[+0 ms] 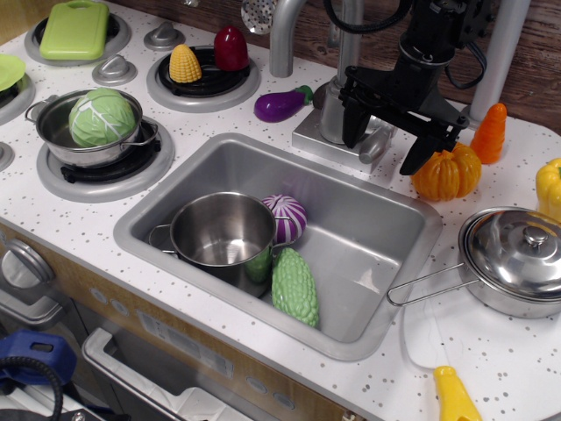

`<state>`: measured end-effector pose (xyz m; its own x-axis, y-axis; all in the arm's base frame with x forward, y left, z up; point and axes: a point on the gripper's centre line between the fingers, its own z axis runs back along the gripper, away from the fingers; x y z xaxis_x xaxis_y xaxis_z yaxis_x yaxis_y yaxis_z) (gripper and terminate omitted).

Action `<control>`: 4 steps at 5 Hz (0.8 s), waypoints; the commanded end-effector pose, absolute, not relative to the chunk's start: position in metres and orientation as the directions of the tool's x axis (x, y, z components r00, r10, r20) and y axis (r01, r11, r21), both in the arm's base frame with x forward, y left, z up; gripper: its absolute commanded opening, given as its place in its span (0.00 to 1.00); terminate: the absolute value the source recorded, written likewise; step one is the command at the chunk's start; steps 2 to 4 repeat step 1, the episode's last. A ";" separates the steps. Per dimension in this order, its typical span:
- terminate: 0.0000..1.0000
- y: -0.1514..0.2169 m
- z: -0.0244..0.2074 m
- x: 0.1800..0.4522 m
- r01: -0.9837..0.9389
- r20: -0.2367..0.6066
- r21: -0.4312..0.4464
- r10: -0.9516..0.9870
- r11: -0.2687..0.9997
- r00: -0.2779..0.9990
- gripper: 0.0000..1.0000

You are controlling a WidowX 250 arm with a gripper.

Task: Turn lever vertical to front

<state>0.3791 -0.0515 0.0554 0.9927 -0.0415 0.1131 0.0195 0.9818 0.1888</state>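
The lever [374, 143] is a short silver-grey paddle on the right side of the faucet body [331, 110], on the faucet base behind the sink. It points forward and down, towards the sink. My gripper [380, 153] is open and empty, with its black fingers [350, 132] spread wide. It hovers just above the lever with one finger on each side and touches nothing. The tall spout pipe [282, 35] rises to the left.
The sink [412, 219] holds a steel pot [223, 230], a purple onion [290, 215] and a green gourd [295, 287]. An orange pumpkin [449, 172] and a carrot [490, 132] sit right of the gripper. An eggplant [280, 105] lies to the left, a lidded pan [517, 259] at front right.
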 end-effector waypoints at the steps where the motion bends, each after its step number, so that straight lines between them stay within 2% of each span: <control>1: 1.00 -0.053 0.084 0.387 0.036 0.196 0.179 -0.072 0.983 0.978 1.00; 4: 1.00 -0.053 0.084 0.387 0.036 0.196 0.179 -0.072 0.983 0.978 1.00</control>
